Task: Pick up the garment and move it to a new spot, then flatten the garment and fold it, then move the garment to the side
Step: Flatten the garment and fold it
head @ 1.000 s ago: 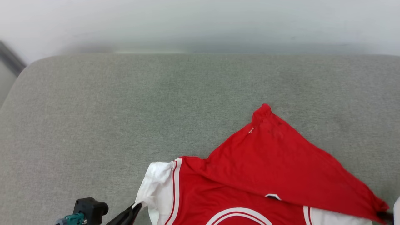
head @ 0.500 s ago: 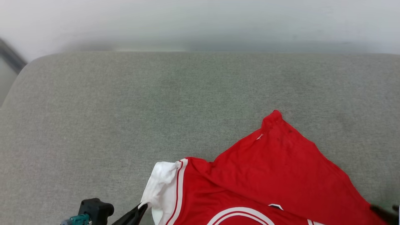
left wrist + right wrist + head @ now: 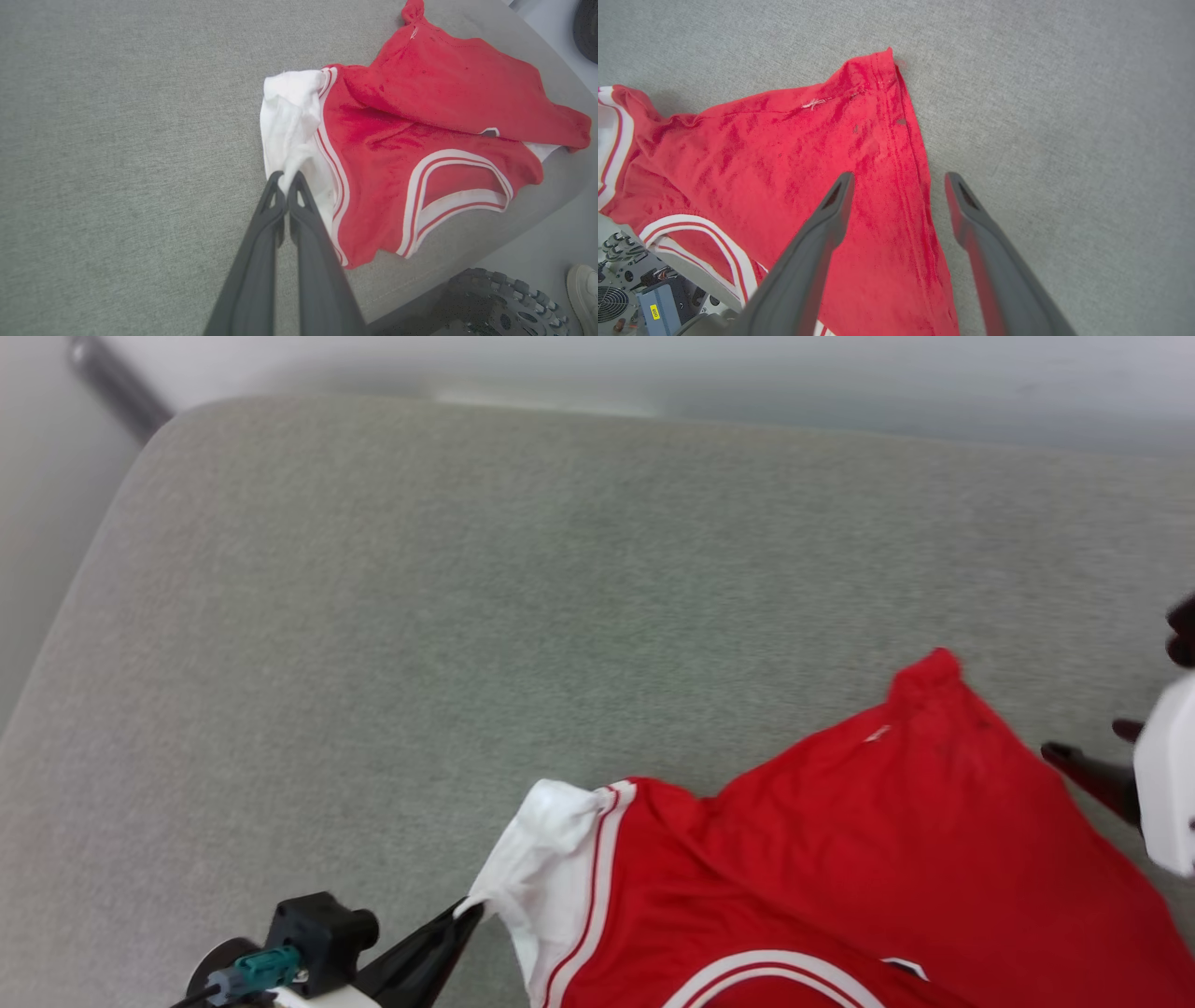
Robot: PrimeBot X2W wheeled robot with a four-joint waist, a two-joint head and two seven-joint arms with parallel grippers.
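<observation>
Left pincer (image 3: 286, 179) clenched on white sleeve (image 3: 289, 107) of the garment (image 3: 420, 93), right pincer (image 3: 899, 179) released, fingers spread over its red edge

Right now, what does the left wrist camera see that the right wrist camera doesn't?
Left wrist view: the left gripper pinched shut on the white sleeve, plus a knobbly tyre and a shoe. Right wrist view: the right gripper open over the red hem, plus a fan. Both: the red shirt on the grey cushion.
</observation>
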